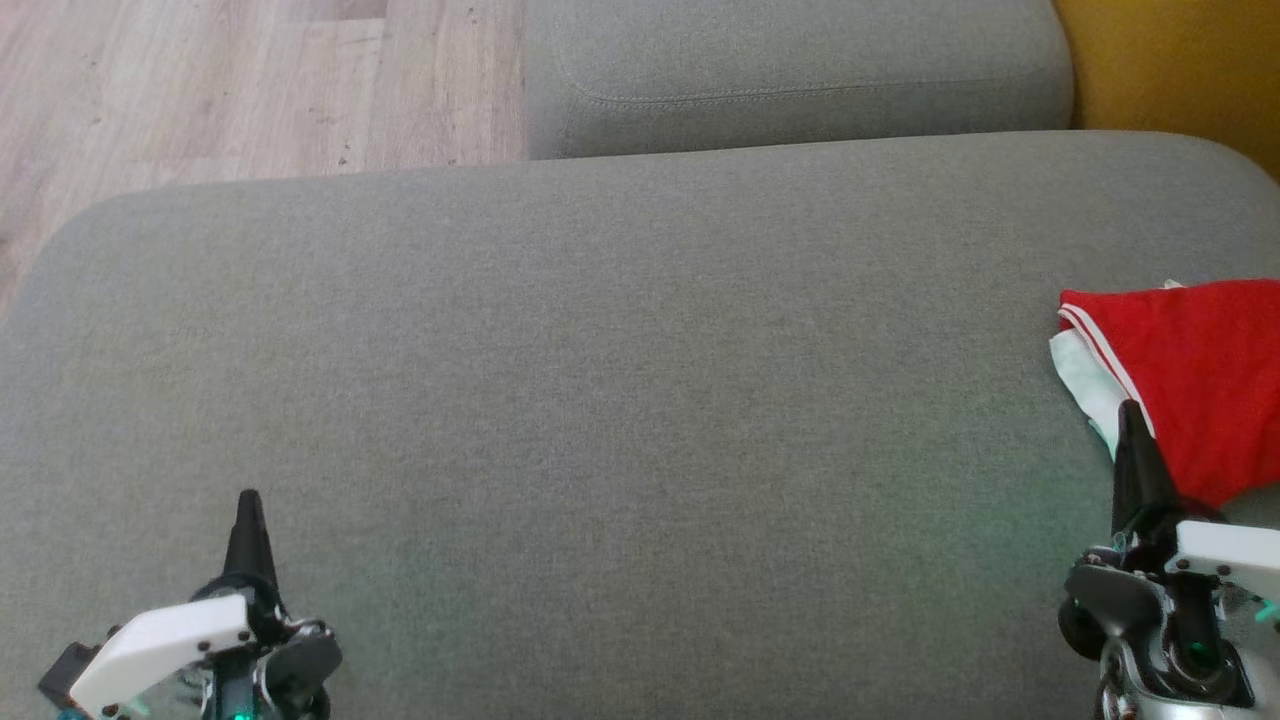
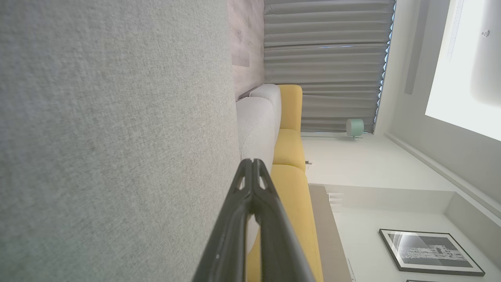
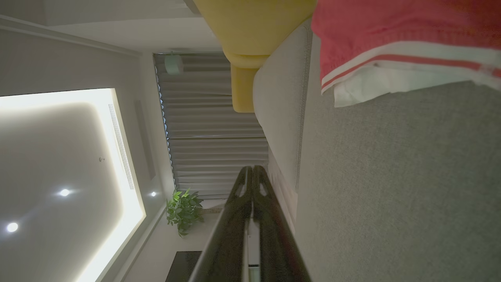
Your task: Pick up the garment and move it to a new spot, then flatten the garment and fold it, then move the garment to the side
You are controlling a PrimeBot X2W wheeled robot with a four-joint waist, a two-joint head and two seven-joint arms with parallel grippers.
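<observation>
The garment (image 1: 1190, 380) is red with white stripes and a white underlayer. It lies folded at the right edge of the grey sofa seat (image 1: 620, 400). In the right wrist view the garment (image 3: 399, 47) sits at the top right. My right gripper (image 1: 1130, 415) is shut and empty, its tip just in front of the garment's near edge. Its fingers meet at one point in the right wrist view (image 3: 252, 170). My left gripper (image 1: 248, 505) is shut and empty over the seat's lower left. In the left wrist view the left gripper (image 2: 251, 162) points along the cushion.
A second grey cushion (image 1: 790, 75) stands behind the seat. Wooden floor (image 1: 230, 80) lies at the upper left. A yellow sofa (image 2: 291, 156) stands beyond, with grey curtains (image 2: 325, 62) behind it. A potted plant (image 3: 184, 211) shows in the right wrist view.
</observation>
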